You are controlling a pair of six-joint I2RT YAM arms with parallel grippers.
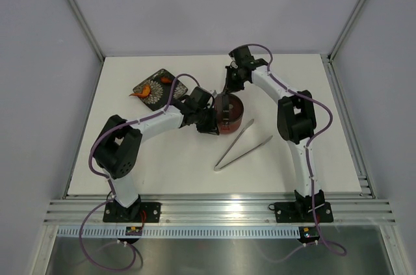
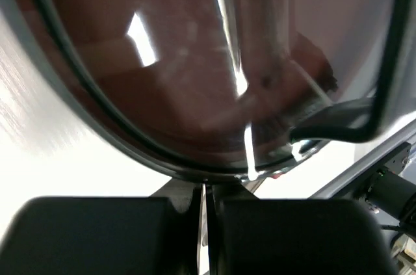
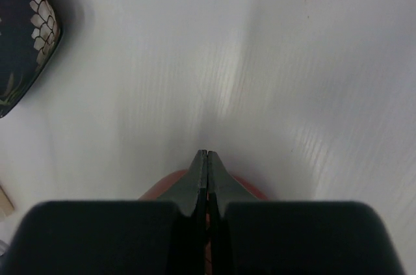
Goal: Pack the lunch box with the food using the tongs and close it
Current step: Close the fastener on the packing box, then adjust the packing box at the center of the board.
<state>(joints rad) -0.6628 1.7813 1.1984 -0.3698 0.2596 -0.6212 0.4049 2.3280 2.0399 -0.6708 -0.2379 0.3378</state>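
The closing step appears to be in hand rather than the packing. The tongs (image 1: 242, 146) are laid on the surface (image 1: 169, 158), just near and right of the lunch box (image 1: 233, 116), and are held by neither arm. The lunch box is placed about mid-surface, between the 2 arms. In the left wrist view only a glossy dark-red face with a dark rim is seen, with no steel inside showing, so the lid is judged to be on, though this cannot be confirmed. The left gripper (image 2: 205, 220) is pressed together at the left rim of the lunch box; whether anything thin is pinched there cannot be told. The right gripper (image 3: 207, 158) is likewise drawn together with nothing between its fingers, and is poised over the far rim. On the black tray (image 1: 153, 98), to the far left, orange food (image 1: 144, 91) is seen lying, so the packing may not be complete. For the next move, the lid would need to be pressed or seated evenly while the lunch box is steadied from the other side, so that it is not pushed across the surface.
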